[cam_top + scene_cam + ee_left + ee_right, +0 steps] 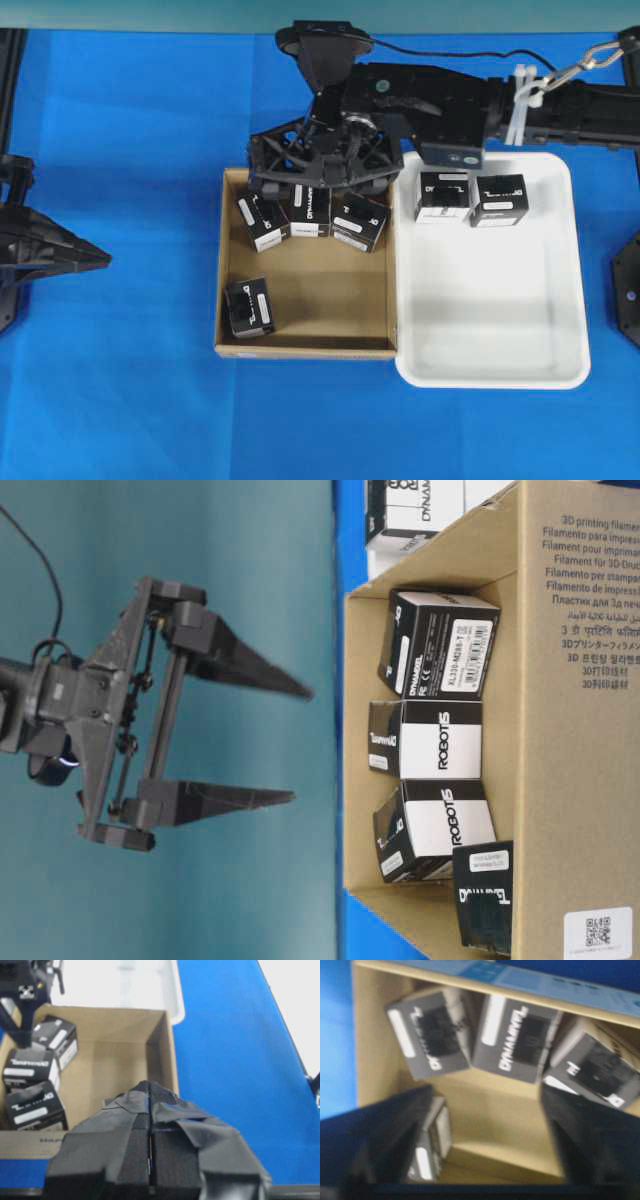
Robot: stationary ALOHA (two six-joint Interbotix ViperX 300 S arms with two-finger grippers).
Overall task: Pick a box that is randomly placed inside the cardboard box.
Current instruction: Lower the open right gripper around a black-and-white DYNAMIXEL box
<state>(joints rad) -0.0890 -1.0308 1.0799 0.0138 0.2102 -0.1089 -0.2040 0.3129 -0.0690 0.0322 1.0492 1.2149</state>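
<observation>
1. My right claw (pixel 322 165) hangs over the far edge of the cardboard box (pixel 232 262), its two fingers spread wide (the table-level view shows clear air between them) and pinching nothing.
2. Three black boxes lie in a row along the far wall of the cardboard box, right under my spread fingers: a left box (pixel 262 220), a middle box (pixel 310 209) and a right box (pixel 359 221).
3. The middle box sits square to the far wall, its long axis running from the far wall toward the near wall, its white label strip at the near end.
4. The left box is turned so that its near end swings toward the right wall; the right box is turned so that its near end swings toward the left wall. Both touch the middle box or lie just beside it.
5. A fourth box (pixel 249 306) lies apart near the near-left corner of the cardboard box, long axis roughly far to near, well clear of my right claw.
6. A white tray (pixel 560 300) stands touching the right wall of the cardboard box, with two more black boxes (pixel 472 198) at its far edge.
7. My left claw (pixel 150 1160) hangs high above the left edge of the tabletop, fingers pressed together on nothing.
</observation>
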